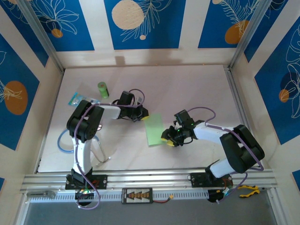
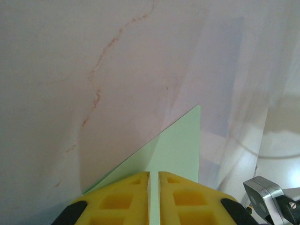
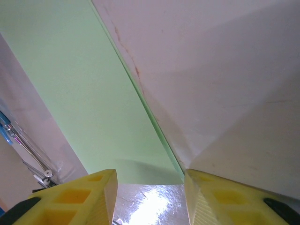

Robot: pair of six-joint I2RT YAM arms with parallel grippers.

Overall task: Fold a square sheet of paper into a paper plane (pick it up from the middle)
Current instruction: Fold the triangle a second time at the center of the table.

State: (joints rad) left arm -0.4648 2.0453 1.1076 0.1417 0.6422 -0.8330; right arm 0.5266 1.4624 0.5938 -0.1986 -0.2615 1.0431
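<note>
Yellow fingers (image 2: 117, 201) of the left gripper (image 2: 153, 177) are seen almost fully closed, with one edge of the square sheet of paper (image 2: 180, 147) pinched in the narrow slit between them. A pale-green corner of the sheet projects ahead of the pads over the white table (image 1: 187, 89). The right gripper (image 3: 150, 180) is held partly open, and bare table is visible between its fingers; nothing is gripped, and the near edge of the sheet lies just ahead of the fingertips. From above, the sheet is located at mid-table between the two grippers, the left at its far corner and the right at its near right edge. It appears to be folded double, although the layers cannot be clearly separated
</note>
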